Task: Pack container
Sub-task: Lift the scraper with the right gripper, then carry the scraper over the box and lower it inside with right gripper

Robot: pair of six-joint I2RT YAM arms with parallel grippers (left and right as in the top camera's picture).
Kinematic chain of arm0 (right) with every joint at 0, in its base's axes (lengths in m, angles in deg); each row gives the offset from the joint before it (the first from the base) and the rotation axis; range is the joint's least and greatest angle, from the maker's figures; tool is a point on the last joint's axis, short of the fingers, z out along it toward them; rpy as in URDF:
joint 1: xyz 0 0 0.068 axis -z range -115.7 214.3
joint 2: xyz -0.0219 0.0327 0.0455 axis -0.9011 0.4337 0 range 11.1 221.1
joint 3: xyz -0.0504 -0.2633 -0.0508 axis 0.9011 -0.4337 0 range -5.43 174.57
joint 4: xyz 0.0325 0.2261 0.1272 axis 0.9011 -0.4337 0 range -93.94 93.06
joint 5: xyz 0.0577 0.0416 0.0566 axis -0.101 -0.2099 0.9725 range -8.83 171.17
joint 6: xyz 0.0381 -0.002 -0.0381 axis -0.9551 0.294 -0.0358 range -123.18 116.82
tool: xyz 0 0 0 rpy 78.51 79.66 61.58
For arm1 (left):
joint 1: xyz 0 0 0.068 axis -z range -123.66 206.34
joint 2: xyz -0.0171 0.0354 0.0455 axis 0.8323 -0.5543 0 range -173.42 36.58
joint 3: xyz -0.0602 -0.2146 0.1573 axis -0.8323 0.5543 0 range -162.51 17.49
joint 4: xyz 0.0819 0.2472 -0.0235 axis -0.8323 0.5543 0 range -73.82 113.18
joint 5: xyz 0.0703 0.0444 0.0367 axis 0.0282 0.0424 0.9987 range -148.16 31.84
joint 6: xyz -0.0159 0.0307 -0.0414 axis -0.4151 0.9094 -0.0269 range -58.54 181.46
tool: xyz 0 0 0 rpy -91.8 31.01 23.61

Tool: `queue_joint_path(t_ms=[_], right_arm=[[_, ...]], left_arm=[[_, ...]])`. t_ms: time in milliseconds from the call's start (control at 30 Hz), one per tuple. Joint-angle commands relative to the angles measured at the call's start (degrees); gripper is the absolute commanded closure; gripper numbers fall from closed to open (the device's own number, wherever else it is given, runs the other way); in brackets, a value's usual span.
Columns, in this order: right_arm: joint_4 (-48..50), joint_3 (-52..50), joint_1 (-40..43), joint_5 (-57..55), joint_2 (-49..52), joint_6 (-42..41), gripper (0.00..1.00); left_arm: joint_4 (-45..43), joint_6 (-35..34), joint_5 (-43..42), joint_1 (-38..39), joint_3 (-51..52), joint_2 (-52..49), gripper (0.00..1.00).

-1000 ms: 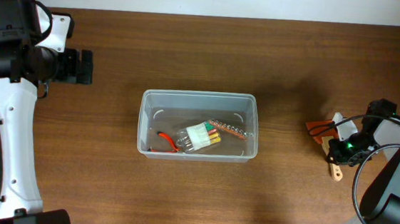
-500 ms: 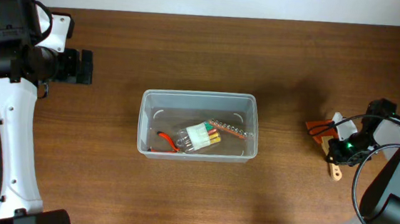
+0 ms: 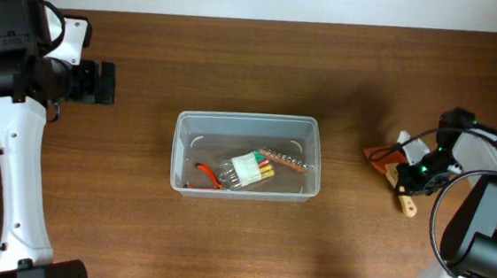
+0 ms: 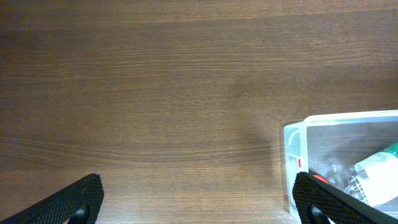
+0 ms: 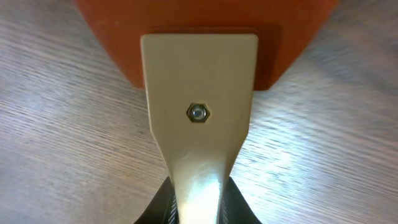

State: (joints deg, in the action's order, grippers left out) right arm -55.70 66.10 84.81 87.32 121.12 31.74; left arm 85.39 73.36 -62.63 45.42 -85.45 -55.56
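At the centre of a dark wooden worktop (image 3: 255, 60), the clear plastic container (image 3: 181, 143) sits upright with its long sides running left to right, well apart from both robot arms. Inside it lie a small red-handled hand tool (image 3: 204, 175) near the left end, a white block with coloured tips (image 3: 251, 168) in the middle, and a short row of small beaded pieces (image 3: 284, 161) angled toward the right end. The three items lie close together on the container floor; whether they touch is hard to tell through the plastic.

Far to the left, the left tool (image 3: 104, 83) hangs over bare wood with its jaws spread wide and nothing between them. Its wrist camera shows only the two dark fingertips (image 4: 84, 198) at the lower corners of the frame, with one end of the container, the red-handled tool showing inside it, at the lower right.

On the right side of the worktop, the right tool (image 3: 408, 183) is pinched narrow on the pale handle of a spatula (image 3: 379, 155), whose orange blade points toward the container. From the right wrist camera, the handle runs straight up out of the closed fingers (image 5: 163, 202), a single hex bolt set in its flared neck where it meets the blade. Whether the blade rests on the wood or hangs just above it cannot be told.
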Motion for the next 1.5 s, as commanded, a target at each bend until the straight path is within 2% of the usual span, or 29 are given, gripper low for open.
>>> queue_joint_path(t_ms=[0,300,500,600,700,833,1133,1300,1467], right_arm=[[-2.23,5.31,-0.31,1.16,0.20,0.20,0.96],[-9.57,18.64,-1.14,1.05,0.17,-1.29,0.96],[-14.86,29.51,-5.55,0.92,0.17,-1.29,0.96],[-17.35,36.04,-10.08,0.98,0.17,-1.29,0.96],[-21.29,45.66,-19.10,0.96,0.17,-0.83,0.96],[-23.56,51.71,-30.12,0.87,0.17,5.75,0.96],[-23.10,46.99,-47.71,0.74,1.11,14.99,0.96],[-18.38,37.24,-51.28,0.83,1.16,16.79,0.96],[-8.15,23.67,-51.60,0.94,1.16,17.16,0.96]], left_arm=[[-0.02,-0.72,-0.22,-0.22,-0.07,0.11,0.01],[-0.15,-0.74,-0.24,-0.22,-0.07,0.11,0.01],[-0.17,-0.74,-0.24,-0.22,-0.07,0.11,0.01],[-0.13,-0.74,-0.24,-0.22,-0.07,0.11,0.01],[-0.13,-0.74,-0.24,-0.22,-0.07,0.11,0.01],[-0.13,-0.74,-0.24,-0.22,-0.07,0.11,0.01],[-0.11,-0.74,-0.24,-0.22,-0.07,0.11,0.01],[-0.11,-0.74,-0.24,-0.22,-0.07,0.11,0.01],[-0.04,-0.74,-0.24,-0.22,-0.07,0.11,0.01]])
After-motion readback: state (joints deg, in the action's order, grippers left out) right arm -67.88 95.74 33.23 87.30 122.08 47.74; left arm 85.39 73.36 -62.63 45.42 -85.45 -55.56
